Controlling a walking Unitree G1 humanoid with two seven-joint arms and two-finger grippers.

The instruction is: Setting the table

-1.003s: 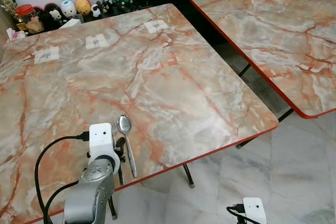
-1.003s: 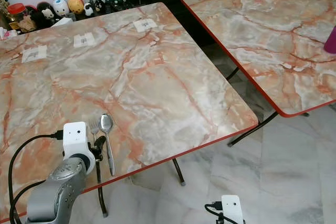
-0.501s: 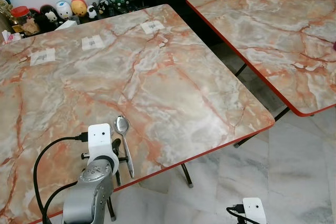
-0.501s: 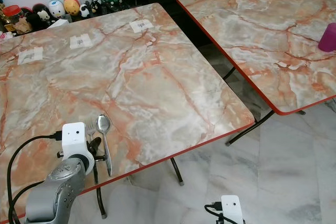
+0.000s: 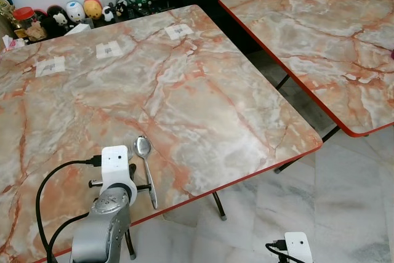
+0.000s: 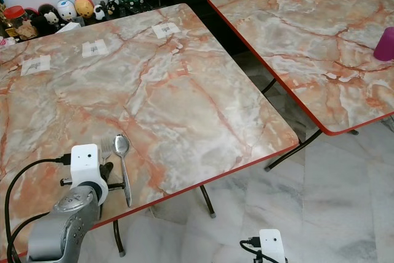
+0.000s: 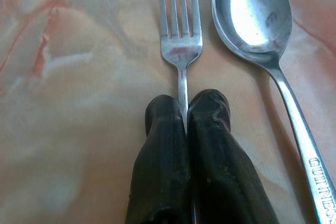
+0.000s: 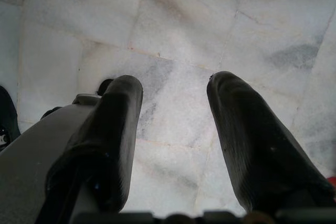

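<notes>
Two black fingers of my left gripper (image 7: 186,109) are pinched shut on the thin handle of a silver metal fork (image 7: 180,35), which lies flat on the orange-veined marble table (image 5: 184,97) near its front edge, tines pointing away from me. Just beside the fork, parallel to it, lies a silver metal spoon (image 7: 255,17), bowl up, while my silver left forearm reaches up over the table edge. My right gripper (image 8: 173,124) hangs low over the white marble floor (image 8: 178,19), fingers spread wide and empty.
</notes>
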